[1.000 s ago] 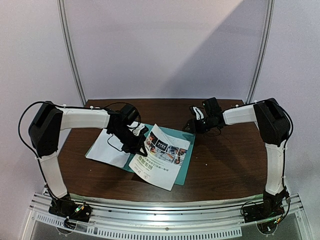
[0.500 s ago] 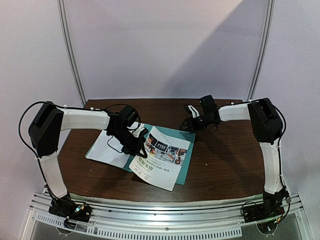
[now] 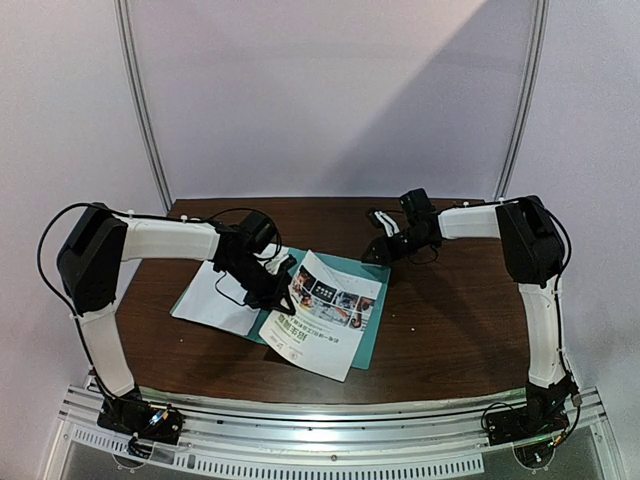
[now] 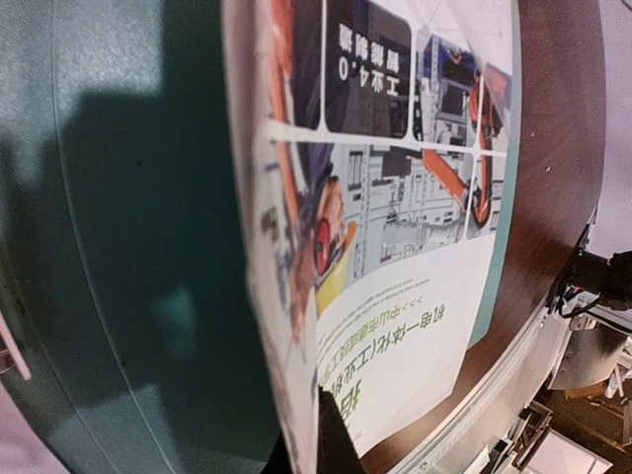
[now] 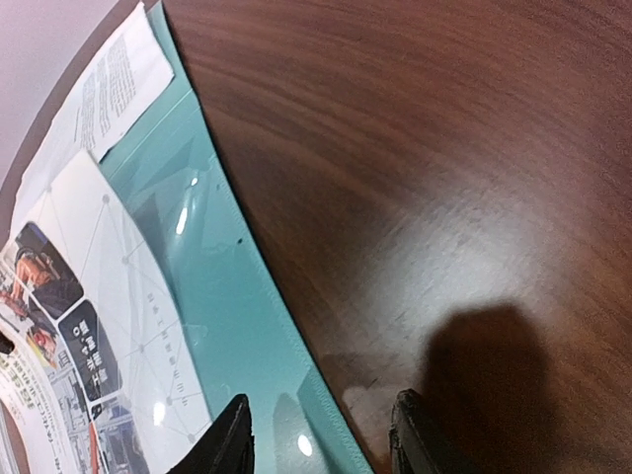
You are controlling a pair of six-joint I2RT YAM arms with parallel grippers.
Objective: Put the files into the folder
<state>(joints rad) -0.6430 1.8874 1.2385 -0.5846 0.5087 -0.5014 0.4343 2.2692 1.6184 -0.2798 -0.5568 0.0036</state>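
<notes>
Teal folder (image 3: 366, 340) flat on worktop (image 3: 450, 320), colour-photo sheet (image 3: 320, 315) lying on top of folder and overhanging its near edge, left edge pinched in closed left end effector (image 3: 283, 298), plain-text sheet (image 3: 215, 300) lying on folder's left side, right end effector (image 5: 321, 439) half open, empty, above folder's far right corner

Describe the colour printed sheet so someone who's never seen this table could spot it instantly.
On the dark wooden table, find the teal folder near the middle. The colour sheet lies on top of it; unlike the plain text sheet to its left, it shows photos and green lettering.
</notes>
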